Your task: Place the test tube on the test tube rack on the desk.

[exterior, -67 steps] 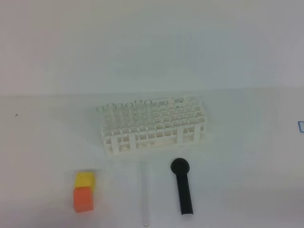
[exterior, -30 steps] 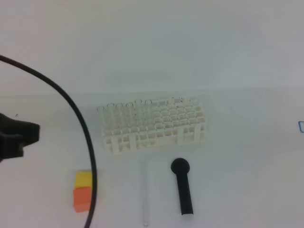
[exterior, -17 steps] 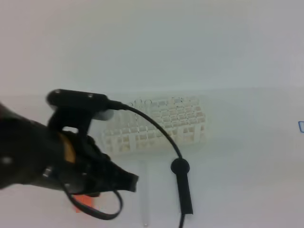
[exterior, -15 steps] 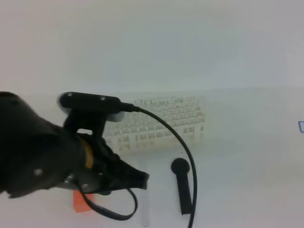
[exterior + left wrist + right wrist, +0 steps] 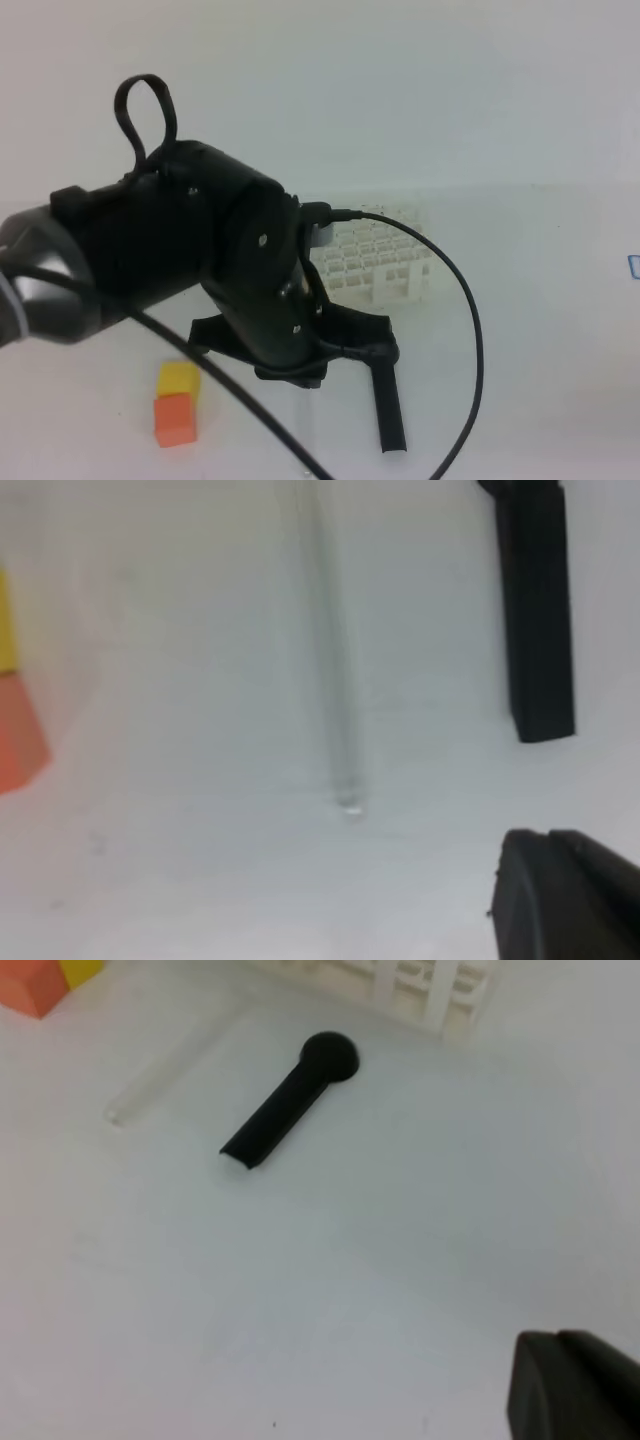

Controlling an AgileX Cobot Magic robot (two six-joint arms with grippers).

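Looking down my left wrist view, I see the tube (image 5: 332, 650) flat on the table (image 5: 200, 860); both tools (image 5: 560, 895) (image 5: 575, 1385) closed, holding nothing.

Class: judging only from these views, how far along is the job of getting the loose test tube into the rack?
Nothing is done yet: the thin clear glass test tube lies flat on the plain white desk, beside the black round-headed stick tool. In hand: the left gripper, shut and empty, hovers near the tube's end. Left: opening, gripping, lifting, and slotting it into the white plastic grid rack.
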